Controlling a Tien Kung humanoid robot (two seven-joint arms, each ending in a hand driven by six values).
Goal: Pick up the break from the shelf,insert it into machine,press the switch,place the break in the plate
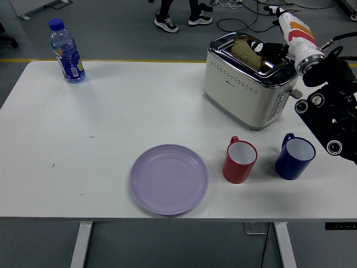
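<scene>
Toward the far right of the white worktop (111,123), a cream and chrome toaster (245,89) is standing at an angle, and a slice of bread (245,51) is sitting upright in its top slot, with its upper half sticking out above the chrome rim. Reaching in from the right edge, the right hand (273,49) is hovering at the top of the toaster, its dark fingers (266,50) lying right beside the slice at the slot; whether they are actually pinching the bread or only touching it cannot be told from this view. Behind the hand, the white wrist with an orange mark is angling upward, and the black arm (329,111) is hanging over the worktop's right end.

Nearer the front edge, a lilac plate (169,179) is lying flat with nothing on it, well apart from the toaster. Just to its right a red mug (240,161) is standing upright with its handle turned away from the camera, and a blue mug (294,157) is standing next to that, clear of the arm. At the far left corner a water bottle (66,51) with a blue cap and blue label is standing upright. Beyond the worktop, a person's shoes (184,21) are showing on the grey floor.
</scene>
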